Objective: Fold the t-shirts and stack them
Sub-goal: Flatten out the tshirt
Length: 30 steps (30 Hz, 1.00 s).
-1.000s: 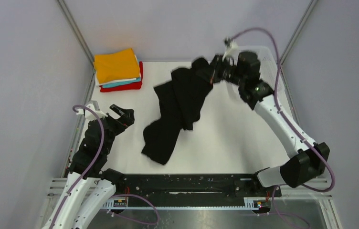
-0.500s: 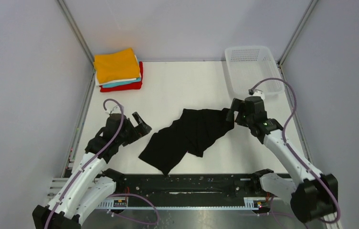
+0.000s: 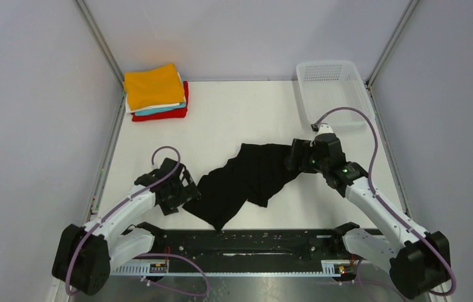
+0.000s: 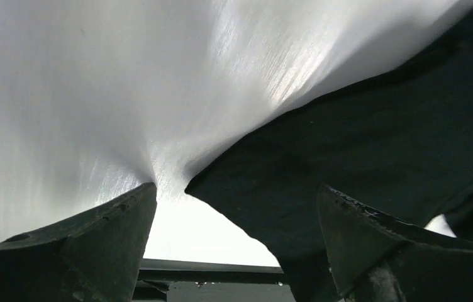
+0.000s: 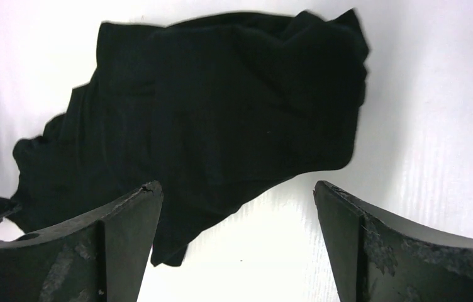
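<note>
On table (image 3: 234,107): black t-shirt (image 3: 246,179) crumpled | left gripper (image 3: 189,190) low at its corner, jaws apart | right gripper (image 3: 292,160) opposite, jaws apart

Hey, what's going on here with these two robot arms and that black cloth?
Two arms are working on a black shirt that lies crumpled on the table. The right gripper hangs open by the shirt's right end, holding nothing. The left gripper is low and open at the shirt's left corner, which sits between its fingers, not yet pinched. A folded stack of shirts sits in the far left corner, and a basket at the far right.
</note>
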Tool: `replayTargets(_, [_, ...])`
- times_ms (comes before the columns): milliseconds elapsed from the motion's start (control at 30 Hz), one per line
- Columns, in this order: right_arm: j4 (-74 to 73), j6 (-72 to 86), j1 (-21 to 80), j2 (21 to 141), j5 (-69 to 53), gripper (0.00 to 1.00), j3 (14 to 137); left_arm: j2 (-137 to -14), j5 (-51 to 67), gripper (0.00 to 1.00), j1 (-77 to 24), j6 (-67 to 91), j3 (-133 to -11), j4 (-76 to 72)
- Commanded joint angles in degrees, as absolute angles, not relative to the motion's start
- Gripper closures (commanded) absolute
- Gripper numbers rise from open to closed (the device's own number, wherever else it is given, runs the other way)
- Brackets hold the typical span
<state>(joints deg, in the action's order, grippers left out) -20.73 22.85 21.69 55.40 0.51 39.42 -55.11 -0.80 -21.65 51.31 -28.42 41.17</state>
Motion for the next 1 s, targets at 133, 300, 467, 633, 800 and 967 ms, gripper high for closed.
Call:
replayTargets(133, [-17.7,23.3,24.3,59.7,-0.3,0.01,41.9,-64.4,-2.0,0.1,-26.0,52.7,-28.9,34.9])
replayTargets(300, [-18.7,22.9,24.3,58.3,2.9,0.0,41.4,-69.5,-0.7,0.41,-27.5,52.9,-29.4,32.2])
replayTargets(467, [-18.9,22.7,24.3,58.3,3.3,0.01,41.4,-69.5,-1.7,0.67,-29.4,53.4,-30.2,33.1])
replayTargets(633, [-20.2,22.2,24.4,59.3,3.3,0.0,42.3,-67.0,-4.2,0.78,-29.9,53.6,-30.6,36.4])
replayTargets(800, [-20.3,22.0,25.7,61.0,3.3,0.0,44.1,-64.7,-5.1,1.0,-29.9,53.3,-30.8,37.3])
replayTargets(967, [-20.3,20.2,30.0,65.5,3.5,0.01,48.5,-63.3,-4.9,1.0,-30.0,51.7,-31.5,36.9])
